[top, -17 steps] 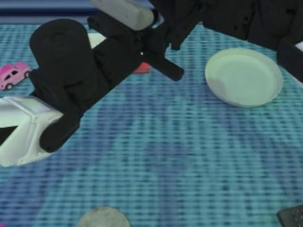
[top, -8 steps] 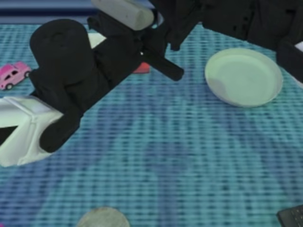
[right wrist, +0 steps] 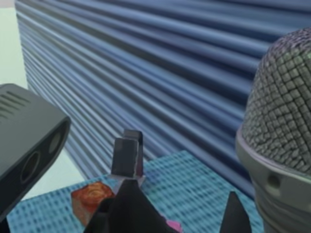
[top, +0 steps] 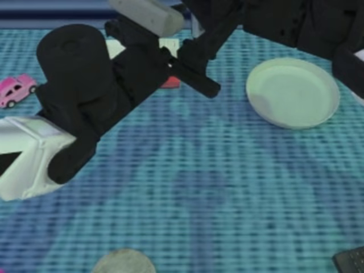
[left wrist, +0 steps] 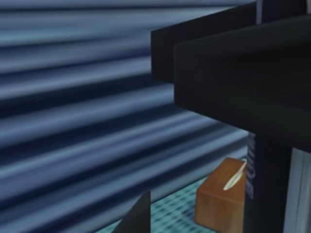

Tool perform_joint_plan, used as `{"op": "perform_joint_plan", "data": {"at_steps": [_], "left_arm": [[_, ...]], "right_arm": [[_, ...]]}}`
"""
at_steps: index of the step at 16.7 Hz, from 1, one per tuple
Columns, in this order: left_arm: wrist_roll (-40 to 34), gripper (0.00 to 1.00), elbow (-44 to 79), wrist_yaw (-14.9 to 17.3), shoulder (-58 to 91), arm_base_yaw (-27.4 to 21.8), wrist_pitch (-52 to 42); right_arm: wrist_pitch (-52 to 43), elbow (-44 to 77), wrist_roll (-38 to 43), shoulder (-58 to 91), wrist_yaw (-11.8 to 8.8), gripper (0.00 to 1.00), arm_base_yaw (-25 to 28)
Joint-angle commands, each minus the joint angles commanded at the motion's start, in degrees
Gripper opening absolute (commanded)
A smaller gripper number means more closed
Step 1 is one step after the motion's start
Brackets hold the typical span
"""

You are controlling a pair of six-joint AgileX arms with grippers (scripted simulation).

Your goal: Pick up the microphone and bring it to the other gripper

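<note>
Left gripper has the slim black microphone with the silver-grey mesh head clamped in its jaws; the all-black right gripper is touching it, grip unclear. Handover step, I reckon: next, right closes, left releases.

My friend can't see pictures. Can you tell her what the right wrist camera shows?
A big round grey mesh microphone head fills one side, very close up. Behind it runs a blue ribbed wall, and farther off sit an orange-brown block and a blue patterned table.

toy car left, plate right
</note>
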Motion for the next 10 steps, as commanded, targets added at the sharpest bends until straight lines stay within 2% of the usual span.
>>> {"op": "perform_joint_plan", "data": {"at_steps": [8,10], "left_arm": [[0.3,1.00,-0.6,-0.3,0.6,0.3,0.0],[0.3,1.00,-1.6,-0.2,-0.3,0.6,-0.2]], "right_arm": [[0.0,0.6,-0.1,-0.5,0.4,0.00,-0.1],[0.0,0.2,0.0,-0.8,-0.2,0.00,-0.6]]}}
